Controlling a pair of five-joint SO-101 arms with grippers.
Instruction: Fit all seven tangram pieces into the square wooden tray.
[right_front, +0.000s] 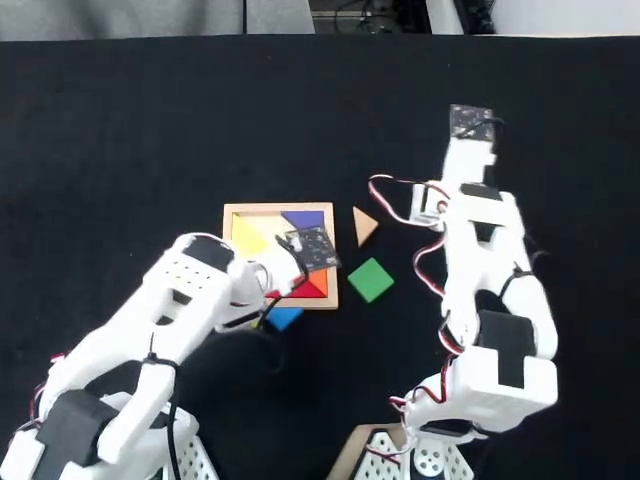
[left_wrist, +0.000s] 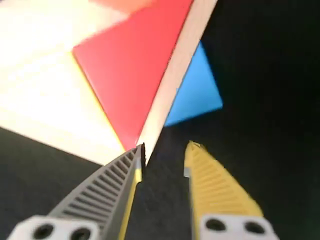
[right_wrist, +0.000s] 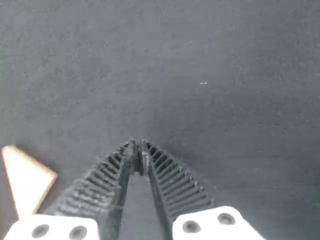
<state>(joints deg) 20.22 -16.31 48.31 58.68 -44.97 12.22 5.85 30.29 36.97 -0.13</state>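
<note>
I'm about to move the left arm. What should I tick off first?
1. The left pincer is open and empty: ok.
2. The blue flat piece is inside the square wooden tray: not ok, it lies outside by the rim.
3. The green square piece and tan triangle piece are in the tray: not ok, both lie on the black cloth.
4. The right pincer is away from the tray: ok, shut over bare cloth.
5. Free space in the tray: cannot tell, the left arm covers part.
</note>
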